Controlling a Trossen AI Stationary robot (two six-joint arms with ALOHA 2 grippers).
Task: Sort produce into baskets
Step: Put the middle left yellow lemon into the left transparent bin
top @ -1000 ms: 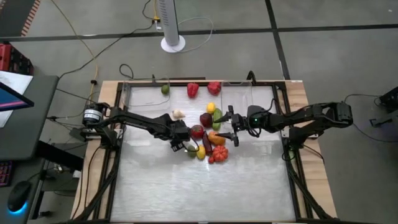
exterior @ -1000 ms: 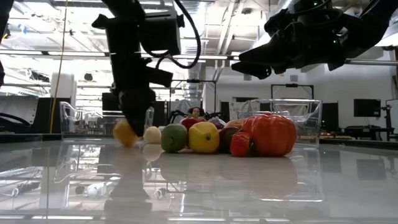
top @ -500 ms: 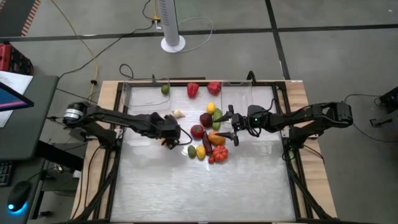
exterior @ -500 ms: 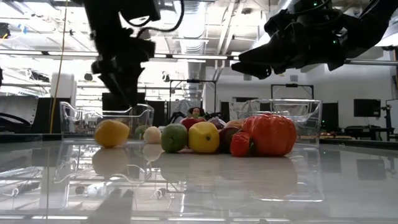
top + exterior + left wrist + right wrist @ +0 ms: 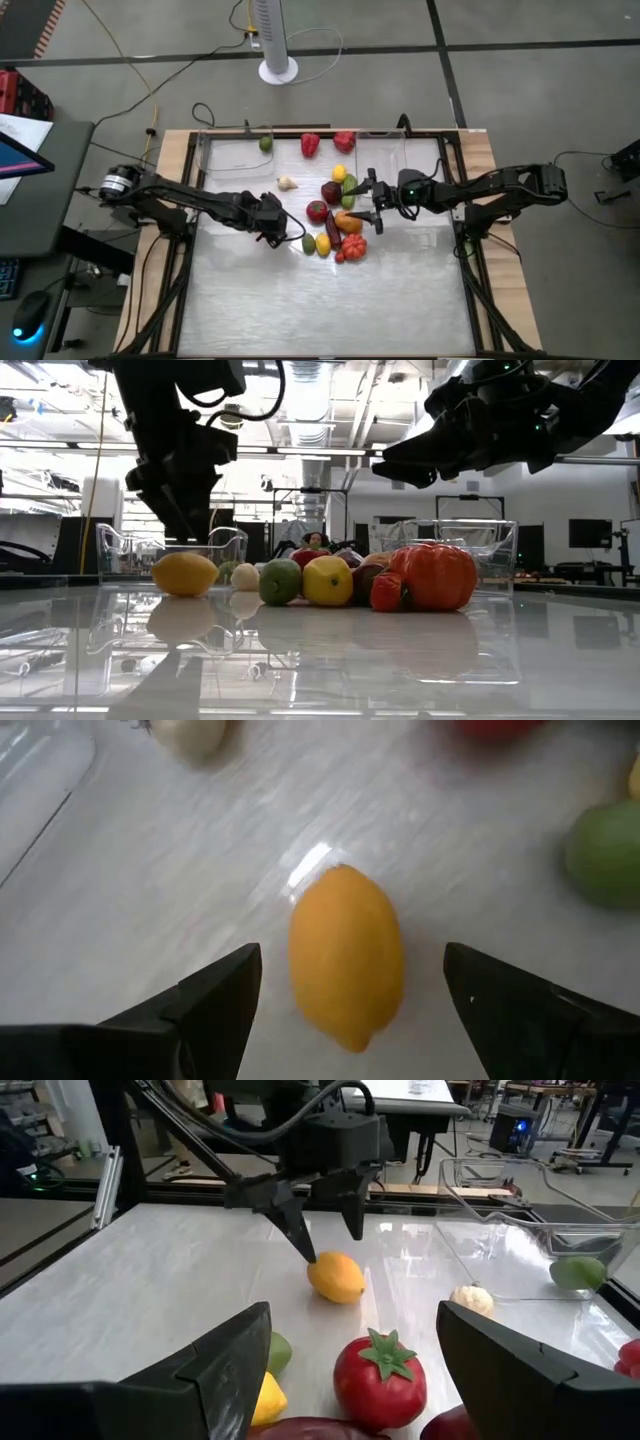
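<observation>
Since a second ago the left gripper (image 5: 288,236) has let go of the yellow lemon (image 5: 185,573) and lifted; the lemon now lies alone on the white table (image 5: 330,300), fingers spread wide just above it, straddling without touching.

Near side: broad bare tabletop, plenty of room.

Middle: lemon left of the produce pile (image 5: 335,225), a small gap to the green lime (image 5: 280,581). Left arm reaches in low from the left edge, wrist tipped down. Right gripper (image 5: 368,205) hangs above the pile's right side, fingers parted and empty, arm stretched in from the right.

Far side: two clear baskets (image 5: 228,152) along the back edge. Garlic (image 5: 287,183) sits just outside the left one, a lime inside it; two red peppers (image 5: 310,144) lie between the baskets.
</observation>
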